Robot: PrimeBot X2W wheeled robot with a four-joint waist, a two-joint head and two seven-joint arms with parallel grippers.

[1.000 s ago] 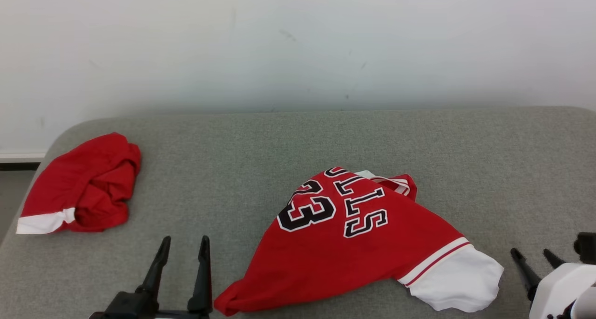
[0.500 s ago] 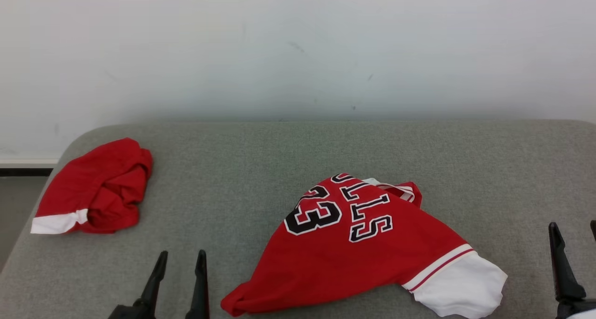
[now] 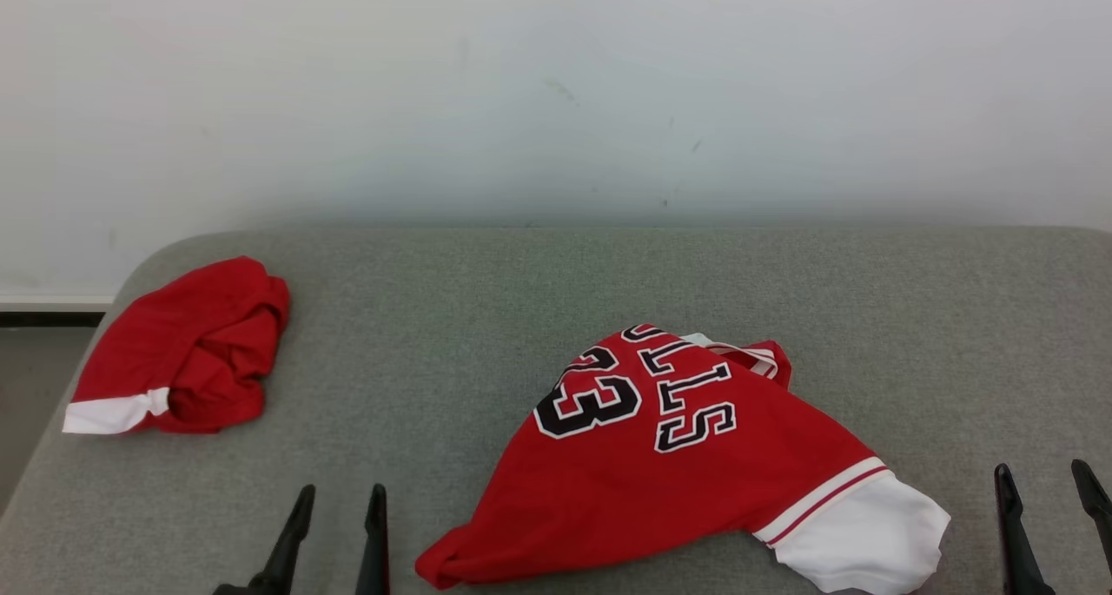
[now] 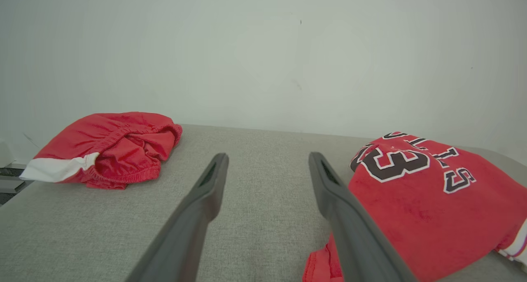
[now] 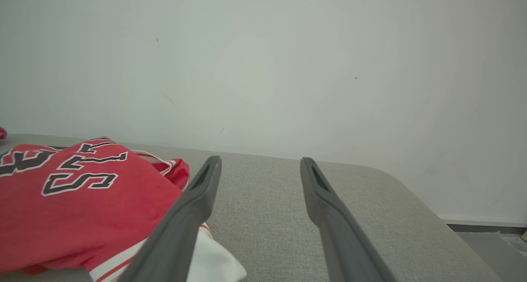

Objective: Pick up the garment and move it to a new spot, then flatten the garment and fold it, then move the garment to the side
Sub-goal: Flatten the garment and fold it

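Observation:
The garment (image 3: 660,482), a crumpled red jersey with black lettering and a white hem, lies at the front middle of the grey padded table (image 3: 486,300). It also appears in the left wrist view (image 4: 432,199) and the right wrist view (image 5: 82,208). My left gripper (image 3: 341,495) stands open just left of the jersey's near corner, with nothing between its fingers (image 4: 265,158). Right of the white hem, my right gripper (image 3: 1042,473) is open and holds nothing (image 5: 259,160). Neither gripper touches the cloth.
A second bundle of red cloth with a white band (image 3: 182,352) lies at the table's far left corner (image 4: 111,146). A pale wall rises behind the table. The table's left edge drops to the floor (image 3: 26,378).
The right gripper swung from a turned pose with its white wrist in view to fingers pointing straight up the view. The left gripper stayed at about the same height. The camera shifted a little; the jersey stayed put.

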